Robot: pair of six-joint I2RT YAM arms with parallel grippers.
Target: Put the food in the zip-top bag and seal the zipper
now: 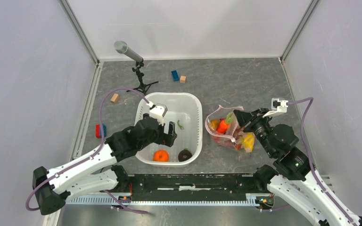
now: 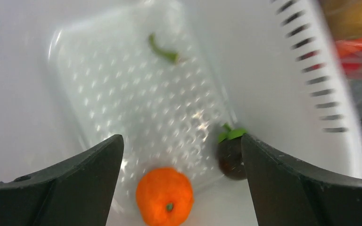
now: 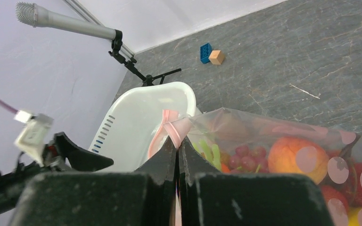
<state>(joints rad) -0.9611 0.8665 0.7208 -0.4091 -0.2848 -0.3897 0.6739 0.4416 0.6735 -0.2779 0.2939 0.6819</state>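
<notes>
1. The left gripper (image 2: 181, 137) hangs over the white basin (image 1: 198, 123). Its black, wedge-shaped jaws are spread wide with nothing between them.
2. The basin is glossy plastic with a dimpled floor and narrow slots in its wall. On the floor lie a round, pebbled orange (image 2: 165, 195), a dark round fruit (image 2: 231, 159) with a green leafy cap, and a thin curved green pod (image 2: 162, 49).
3. The right gripper (image 3: 178, 149) has its matte black jaws pinched tight on the zipper (image 3: 181, 126), a narrow pale pink strip. It holds that edge of the bag's mouth raised.
4. The zip-top bag (image 3: 245, 125) is crinkled clear film printed with pale dots. It sits on the grey, marbled table (image 1: 245, 80) just to the right of the basin.
5. Through the film show a tapered orange carrot (image 1: 222, 126), a cluster of purple grapes (image 3: 245, 157), a smooth peach-coloured round fruit (image 3: 287, 155) and a yellow piece (image 1: 248, 141).
</notes>
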